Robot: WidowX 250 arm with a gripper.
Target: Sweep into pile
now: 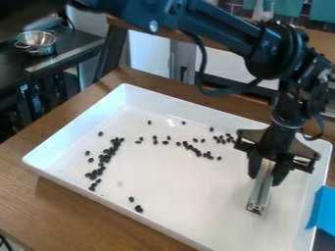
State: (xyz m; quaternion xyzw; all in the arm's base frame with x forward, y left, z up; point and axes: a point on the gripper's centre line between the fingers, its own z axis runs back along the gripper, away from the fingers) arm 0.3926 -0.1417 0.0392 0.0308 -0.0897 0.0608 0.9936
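My gripper (pixel 267 171) hangs over the right part of the white tray (pixel 177 215), its fingers closed around a metal bar (pixel 262 188) that points down toward the tray floor. Small black beans lie scattered over the tray. A dense band of beans (pixel 105 159) runs along the left side, and a looser line of beans (pixel 193 148) stretches across the middle toward the gripper. A few beans (pixel 138 209) sit apart near the front left edge. Whether the bar touches the tray floor, I cannot tell.
The tray's raised walls stand around the beans on a wooden table (pixel 65 208). Blue material (pixel 322 210) lies at the tray's right edge. A metal pot (pixel 36 42) stands on a dark counter at the back left.
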